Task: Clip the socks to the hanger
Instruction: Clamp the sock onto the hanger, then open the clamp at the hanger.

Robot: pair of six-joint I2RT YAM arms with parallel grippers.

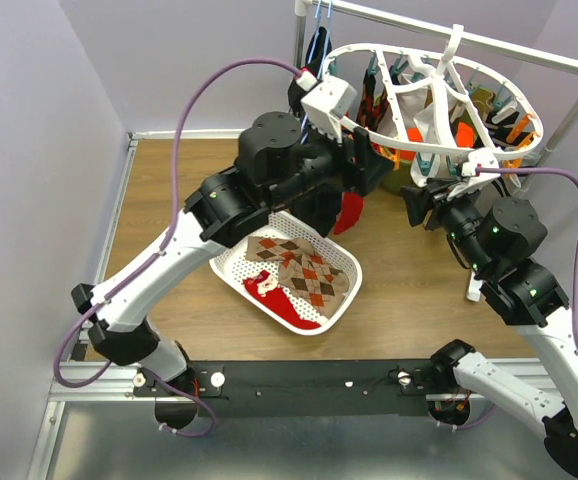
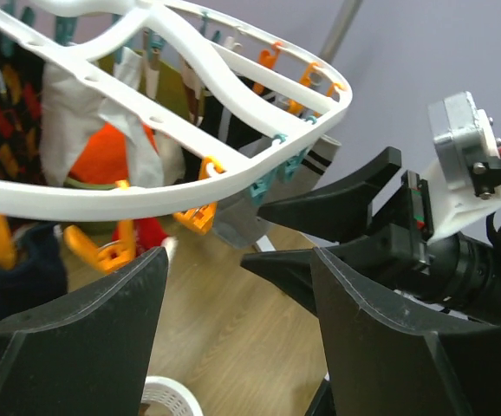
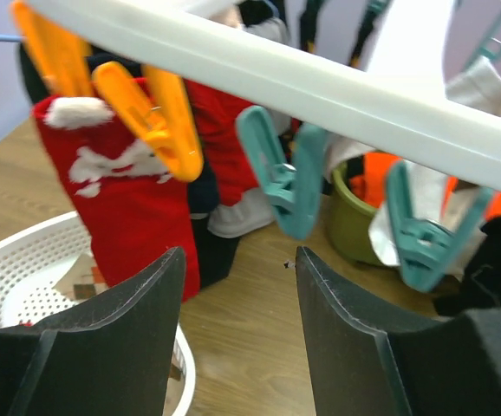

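The white oval hanger (image 1: 439, 100) hangs from a rail at the back right, with several socks clipped under it. A red sock with white trim (image 3: 129, 217) hangs from an orange clip (image 3: 151, 121) on the near rim (image 3: 320, 82). Beside that clip is a teal clip (image 3: 285, 178) with nothing in it. My right gripper (image 3: 240, 251) stands open and empty just below these clips. My left gripper (image 2: 237, 256) is open and empty too, under the hanger's near-left rim (image 2: 190, 186). Argyle socks (image 1: 299, 265) and a red sock (image 1: 279, 300) lie in the basket.
The white perforated basket (image 1: 234, 268) sits on the wooden table in front of the arms. A black garment on a thin blue hanger (image 1: 317, 45) hangs at the rail's left end. An olive-green container (image 3: 350, 217) stands under the white hanger. Walls close in the left and back.
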